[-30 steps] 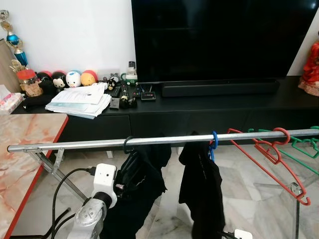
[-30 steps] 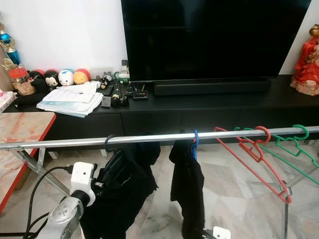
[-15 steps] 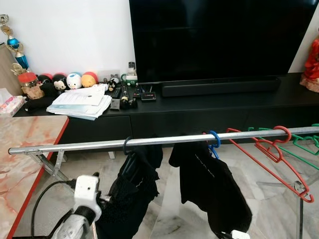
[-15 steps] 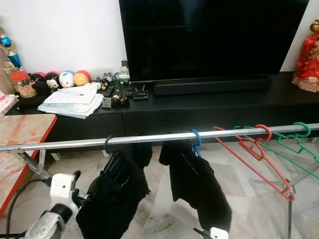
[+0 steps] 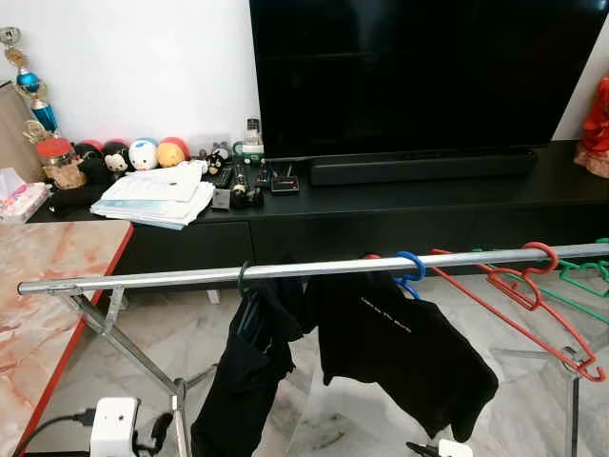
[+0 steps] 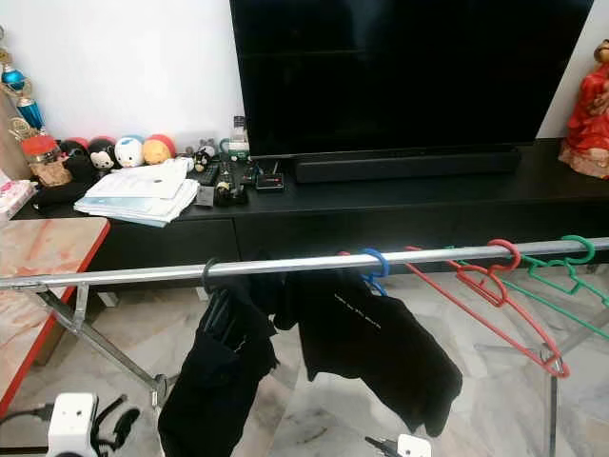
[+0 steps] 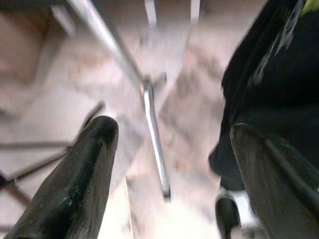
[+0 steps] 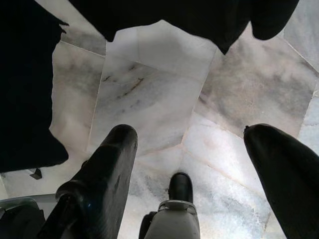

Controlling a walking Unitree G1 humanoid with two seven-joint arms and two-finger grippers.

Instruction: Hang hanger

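Seemingly finished, the blue hanger (image 5: 409, 266) rides the rail (image 5: 171, 277), both grippers spread empty below it.

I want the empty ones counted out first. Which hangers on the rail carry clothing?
The black-hooked hanger and the blue-hooked hanger each carry a black garment on the rail. The red hanger and green hanger to the right hang bare.

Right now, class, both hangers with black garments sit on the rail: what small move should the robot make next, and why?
Probably lower both arms and step back. The blue hanger is hooked over the rail with its black shirt hanging free beside the black garment. The left pincer and right pincer are open, holding nothing, so the hanging looks done.
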